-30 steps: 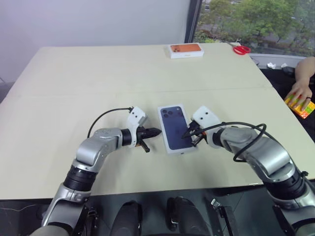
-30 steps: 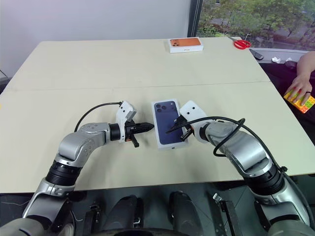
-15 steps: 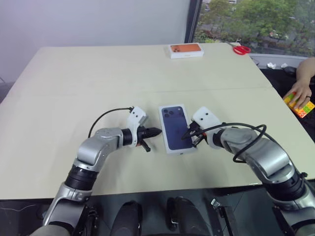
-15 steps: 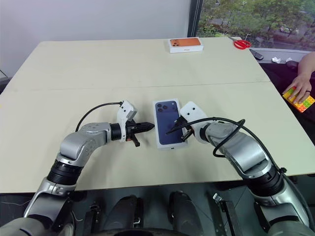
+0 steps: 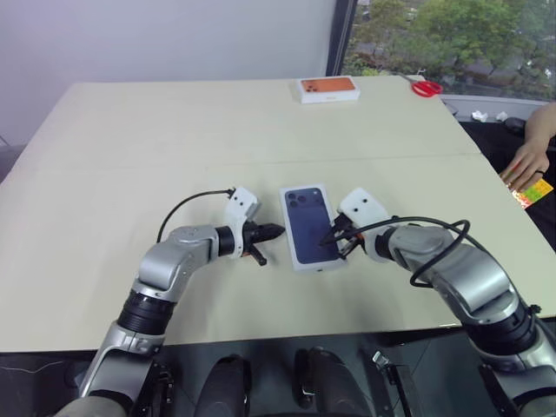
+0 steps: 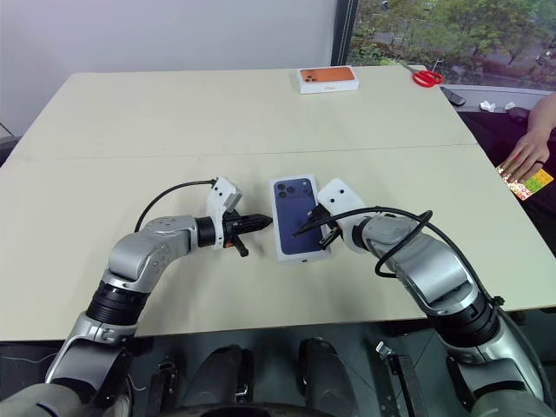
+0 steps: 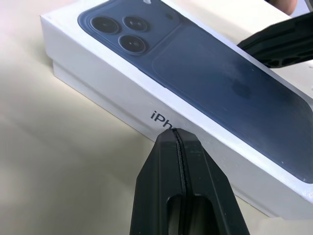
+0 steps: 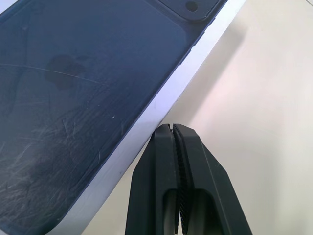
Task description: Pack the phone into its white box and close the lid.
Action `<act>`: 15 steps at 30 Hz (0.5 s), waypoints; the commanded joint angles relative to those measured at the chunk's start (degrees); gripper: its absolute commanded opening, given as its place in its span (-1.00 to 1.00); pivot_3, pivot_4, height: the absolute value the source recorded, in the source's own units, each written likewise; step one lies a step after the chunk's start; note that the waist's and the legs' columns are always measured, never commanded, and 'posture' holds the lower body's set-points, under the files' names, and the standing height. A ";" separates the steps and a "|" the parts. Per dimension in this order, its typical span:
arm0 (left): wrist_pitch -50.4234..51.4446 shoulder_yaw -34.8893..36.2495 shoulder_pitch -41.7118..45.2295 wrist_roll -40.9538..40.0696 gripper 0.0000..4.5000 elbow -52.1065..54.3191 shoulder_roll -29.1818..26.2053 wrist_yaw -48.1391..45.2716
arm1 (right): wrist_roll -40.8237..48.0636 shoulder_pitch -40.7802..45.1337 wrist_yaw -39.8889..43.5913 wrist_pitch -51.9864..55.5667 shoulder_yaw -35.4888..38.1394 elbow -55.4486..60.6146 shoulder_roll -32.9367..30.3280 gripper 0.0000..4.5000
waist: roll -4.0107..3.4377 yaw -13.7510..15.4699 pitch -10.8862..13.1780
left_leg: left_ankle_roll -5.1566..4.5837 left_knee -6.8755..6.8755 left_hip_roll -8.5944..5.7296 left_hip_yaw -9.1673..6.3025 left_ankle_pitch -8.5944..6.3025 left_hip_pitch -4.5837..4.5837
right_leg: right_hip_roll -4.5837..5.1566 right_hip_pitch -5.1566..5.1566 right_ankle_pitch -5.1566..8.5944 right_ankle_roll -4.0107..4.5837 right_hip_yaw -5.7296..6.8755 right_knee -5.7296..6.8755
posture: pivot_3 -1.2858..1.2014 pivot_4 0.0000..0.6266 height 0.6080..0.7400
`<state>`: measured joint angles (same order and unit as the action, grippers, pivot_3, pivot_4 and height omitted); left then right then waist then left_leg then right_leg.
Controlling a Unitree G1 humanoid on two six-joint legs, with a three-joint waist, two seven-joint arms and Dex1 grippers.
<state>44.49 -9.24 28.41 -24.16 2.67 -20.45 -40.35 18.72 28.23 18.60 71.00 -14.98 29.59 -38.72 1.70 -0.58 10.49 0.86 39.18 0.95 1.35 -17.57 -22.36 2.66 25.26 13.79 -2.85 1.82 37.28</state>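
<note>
The lid point(image 5: 310, 226), white with a dark blue phone printed on top, lies closed on the white box in the middle of the table. A thin strip of the white box point(image 7: 68, 80) shows under the lid's edge. The phone is hidden. My left gripper point(image 5: 278, 232) is shut, its tip point(image 7: 177, 133) right at the lid's left long side by the printed lettering. My right gripper point(image 5: 328, 239) is shut too, its tip point(image 8: 172, 127) against the lid's right long side. Neither holds anything.
A white box printed orange point(image 5: 328, 88) and red scissors point(image 5: 426, 87) lie at the table's far edge. A person's hand point(image 5: 528, 161) rests on a colourful object point(image 5: 532, 193) at the right edge. A seam crosses the table point(image 5: 130, 165) behind the box.
Both grippers and the closed box have kept still. The person's hand at the right edge has shifted the colourful object slightly.
</note>
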 commanded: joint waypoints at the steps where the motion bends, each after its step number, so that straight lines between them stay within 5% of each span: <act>1: 0.14 2.10 0.73 -1.41 -1.00 2.06 -0.71 -0.96 | -0.39 -0.13 0.59 0.08 2.37 3.01 -0.36 -0.96 | 0.00 -0.01 0.00 | 0.00 0.00 0.00 0.00 0.00 0.00 | 0.00 0.00 0.00 0.00 0.00 0.00 | 0.03 -0.52 1.00; 7: 0.72 7.22 2.85 -3.69 -1.00 0.60 -1.73 -0.73 | -0.23 -1.93 2.92 -0.31 6.51 5.71 -5.03 -0.96 | 0.00 0.12 0.00 | 0.00 0.00 0.00 -0.01 0.00 0.00 | 0.00 0.00 0.00 0.00 0.00 0.01 | 0.03 -0.52 1.00; 15: -5.33 0.91 11.94 3.67 -1.00 -9.41 3.78 1.31 | 5.49 -7.31 10.53 -4.01 10.98 14.39 -7.17 -0.96 | 0.02 1.29 -0.01 | 0.00 0.04 -0.06 -0.02 0.00 0.03 | 0.00 -0.11 -0.02 -0.05 0.03 -0.07 | 0.03 -0.52 1.00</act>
<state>41.13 -5.84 38.60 -23.22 -4.71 -17.36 -39.59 22.16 21.22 27.73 67.85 -4.46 39.73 -46.45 1.72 0.71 10.48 0.86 39.22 0.89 1.32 -17.57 -22.33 2.65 25.15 13.77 -2.90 1.86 37.21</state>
